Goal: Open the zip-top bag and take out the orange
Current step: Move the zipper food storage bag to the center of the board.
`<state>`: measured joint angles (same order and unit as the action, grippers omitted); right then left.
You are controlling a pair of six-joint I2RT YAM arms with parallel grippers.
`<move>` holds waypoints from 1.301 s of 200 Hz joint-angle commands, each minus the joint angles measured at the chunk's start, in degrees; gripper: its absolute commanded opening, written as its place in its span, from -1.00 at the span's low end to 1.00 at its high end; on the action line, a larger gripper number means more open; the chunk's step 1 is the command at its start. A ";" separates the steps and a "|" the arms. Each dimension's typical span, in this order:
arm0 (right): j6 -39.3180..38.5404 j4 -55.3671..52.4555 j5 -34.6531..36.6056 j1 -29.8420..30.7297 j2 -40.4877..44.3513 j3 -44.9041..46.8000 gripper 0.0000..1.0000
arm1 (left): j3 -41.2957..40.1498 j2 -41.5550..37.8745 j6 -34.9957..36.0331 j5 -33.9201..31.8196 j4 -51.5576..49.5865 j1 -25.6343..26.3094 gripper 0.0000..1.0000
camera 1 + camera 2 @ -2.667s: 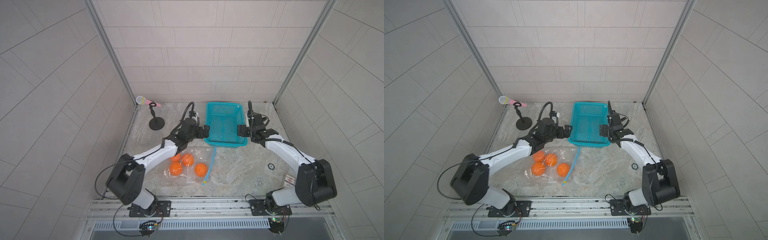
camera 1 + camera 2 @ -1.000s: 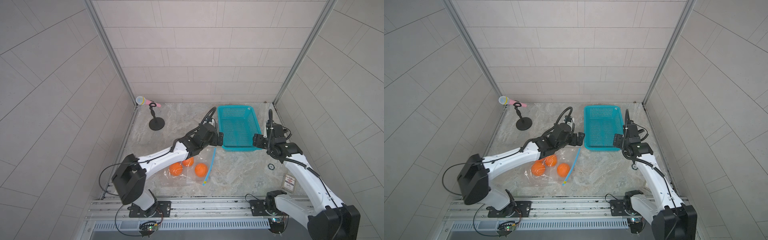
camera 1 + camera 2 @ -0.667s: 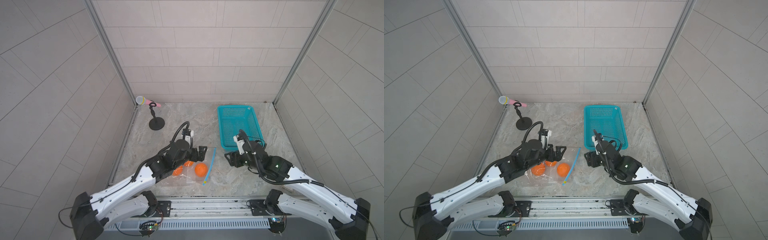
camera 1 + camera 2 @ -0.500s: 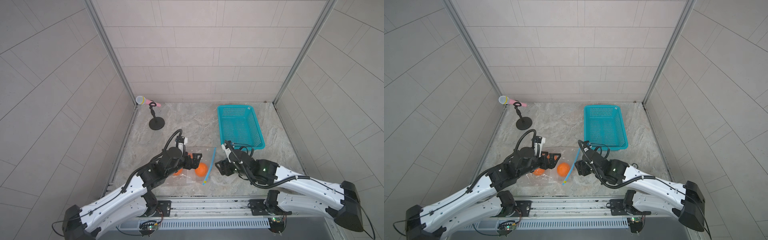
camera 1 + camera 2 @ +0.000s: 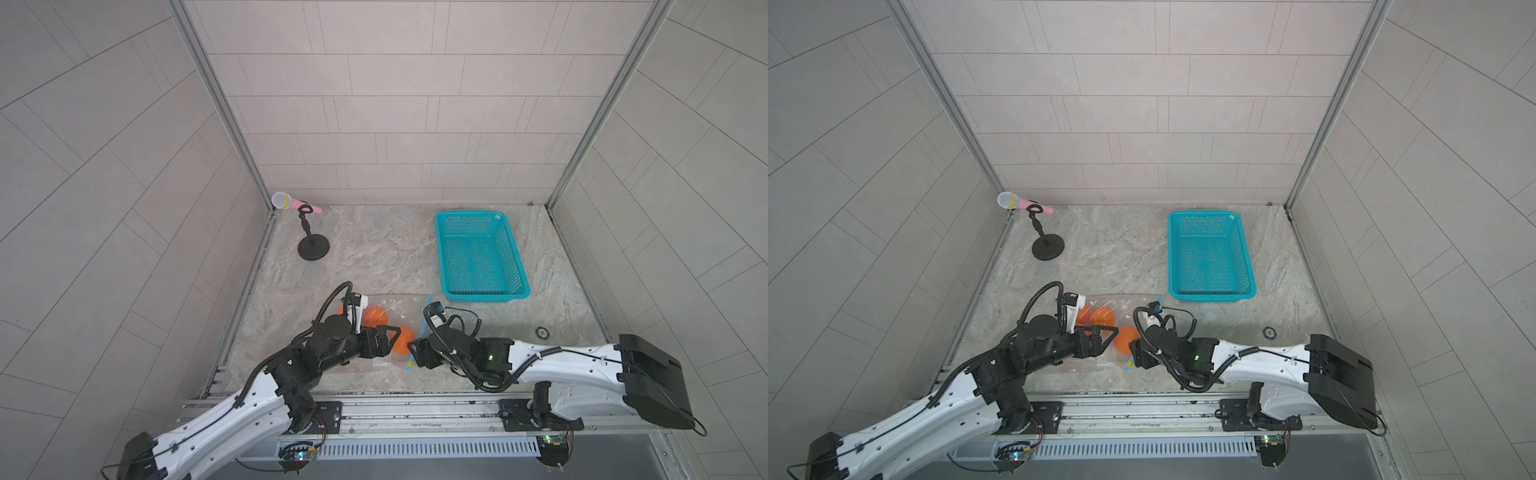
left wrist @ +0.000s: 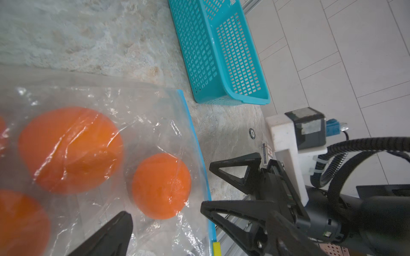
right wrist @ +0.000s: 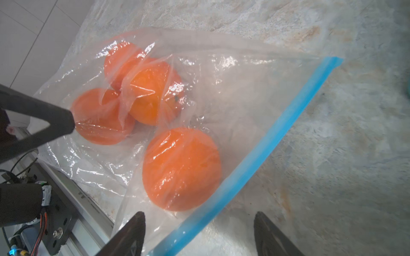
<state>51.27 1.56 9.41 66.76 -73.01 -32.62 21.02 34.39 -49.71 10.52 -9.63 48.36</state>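
As the zip-top bag [image 7: 221, 88] looks unopened, left gripper [image 5: 1112, 341] and right gripper [image 7: 199, 213] hover by its zip strip [image 7: 277, 133], fingers spread, empty; next: pinch and part it.

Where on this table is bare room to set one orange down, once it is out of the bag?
Widest bare patch: the marble table between the microphone stand and the teal basket. Another lies around the small ring, towards the right wall. Crowded: the front middle, where the zip-top bag, left gripper and right gripper meet.
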 commanded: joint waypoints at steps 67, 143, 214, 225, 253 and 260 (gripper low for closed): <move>-0.80 26.62 2.76 -2.44 -6.18 5.10 0.24 | -8.11 -2.14 -10.71 -7.64 4.67 -0.40 1.00; -2.04 28.37 -2.92 -5.59 -17.51 -2.12 -0.19 | -9.94 14.52 -5.93 4.59 17.32 -22.43 1.00; -6.14 30.68 -11.41 -11.24 -23.66 -8.86 -0.04 | -2.88 21.20 -0.25 8.85 17.33 -24.54 1.00; -8.03 27.67 -11.02 -11.39 -22.95 -9.57 0.07 | -1.76 16.78 0.04 8.08 12.27 -24.54 1.00; -9.78 25.67 -11.19 -12.07 -22.08 -9.88 0.24 | -1.77 2.62 -1.99 4.45 3.11 -24.36 1.00; -9.70 26.15 -11.44 -12.37 -22.43 -9.85 0.28 | -3.26 0.40 -3.87 5.58 4.22 -24.43 1.00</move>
<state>42.72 28.53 -0.69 54.94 -96.01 -42.22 18.11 42.83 -51.07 16.99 0.08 24.01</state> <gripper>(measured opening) 0.616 0.999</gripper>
